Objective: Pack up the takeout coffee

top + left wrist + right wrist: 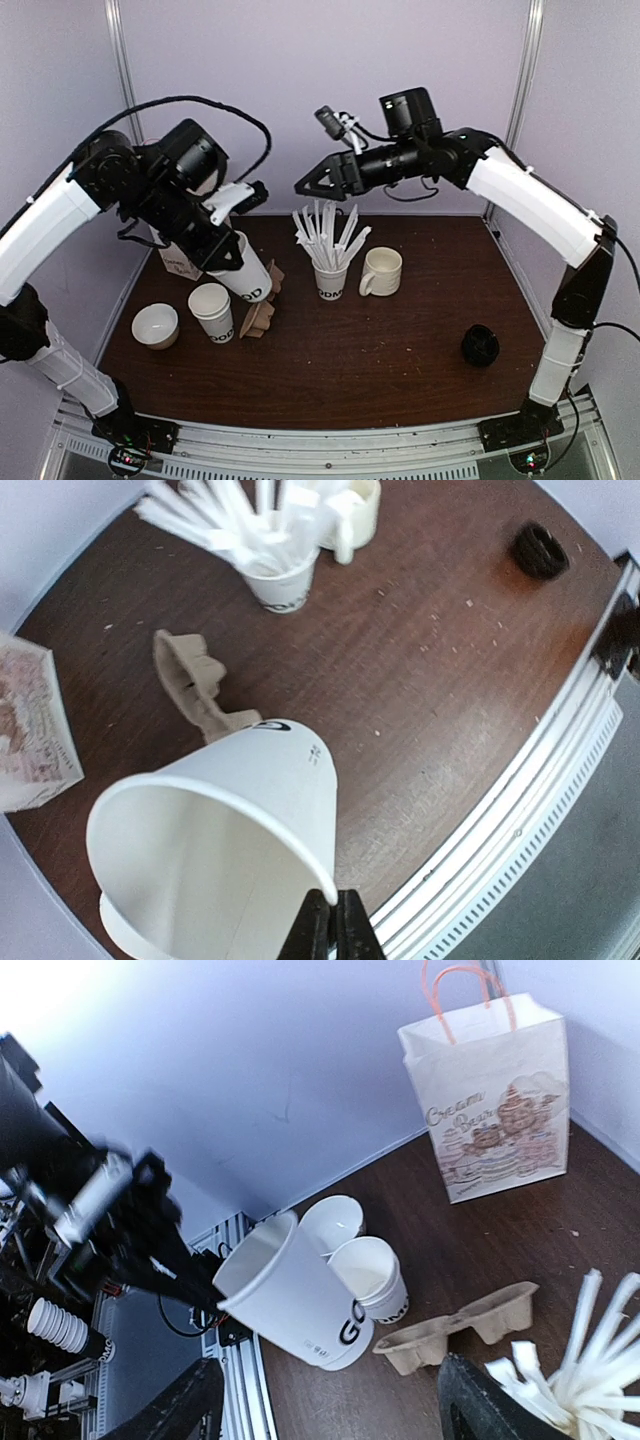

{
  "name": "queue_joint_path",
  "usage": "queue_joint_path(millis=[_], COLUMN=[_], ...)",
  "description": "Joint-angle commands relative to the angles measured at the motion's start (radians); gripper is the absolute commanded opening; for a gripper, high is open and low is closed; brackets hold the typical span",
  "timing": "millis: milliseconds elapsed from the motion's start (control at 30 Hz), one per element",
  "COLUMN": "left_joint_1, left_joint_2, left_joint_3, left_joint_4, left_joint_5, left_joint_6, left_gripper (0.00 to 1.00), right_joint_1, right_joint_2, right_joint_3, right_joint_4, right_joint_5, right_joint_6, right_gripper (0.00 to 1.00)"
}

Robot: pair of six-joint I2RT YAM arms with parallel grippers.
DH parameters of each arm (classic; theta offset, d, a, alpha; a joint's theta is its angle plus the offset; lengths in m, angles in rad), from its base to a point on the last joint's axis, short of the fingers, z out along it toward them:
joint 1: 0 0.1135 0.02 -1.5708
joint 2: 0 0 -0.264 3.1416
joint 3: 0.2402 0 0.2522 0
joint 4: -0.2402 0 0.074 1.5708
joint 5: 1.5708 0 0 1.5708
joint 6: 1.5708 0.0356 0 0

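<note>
Left end effector (335, 925) is closed tight on the rim of a tilted, lidless paper cup (230, 830), just beside the second cup (213, 312) at the counter's (450, 680) left side. Right end effector (303, 186) has its fingers spread apart, empty, aloft.

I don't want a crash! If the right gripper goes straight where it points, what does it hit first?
Probably the tilted white cup held by the left gripper, though depth is hard to judge.
</note>
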Motion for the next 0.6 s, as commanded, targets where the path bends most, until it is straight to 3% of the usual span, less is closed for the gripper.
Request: queue_joint_path(millis=[0, 167, 267, 467, 567], left_joint_1=[-0.157, -0.264, -0.306, -0.364, -0.37], left_joint_2=[0.139, 0.292, 0.452, 0.706, 0.749], left_joint_3=[0.019, 0.023, 0.112, 0.376, 0.406], left_joint_4=[0.015, 0.195, 0.216, 0.104, 0.084], left_joint_5=[-0.004, 0.106, 0.131, 0.084, 0.072], left_joint_6=[0.093, 0.132, 0.173, 0.241, 0.25], left_gripper=[0.0, 0.0, 0.0, 0.0, 0.0], right_joint_1=[-0.184, -0.453, -0.602, -0.718, -0.74], right_joint_2=[-0.157, -0.308, -0.38, -0.455, -0.464], right_joint_3=[-0.149, -0.318, -0.436, -0.572, -0.59], right_joint_4=[-0.022, -0.048, -0.012, 0.085, 0.103], right_joint_5=[-0.113, -0.163, -0.178, -0.207, -0.216], right_joint_6=[-0.052, -0.102, -0.09, -0.037, -0.03], right_gripper=[0.76, 0.76, 0.76, 0.76, 0.76])
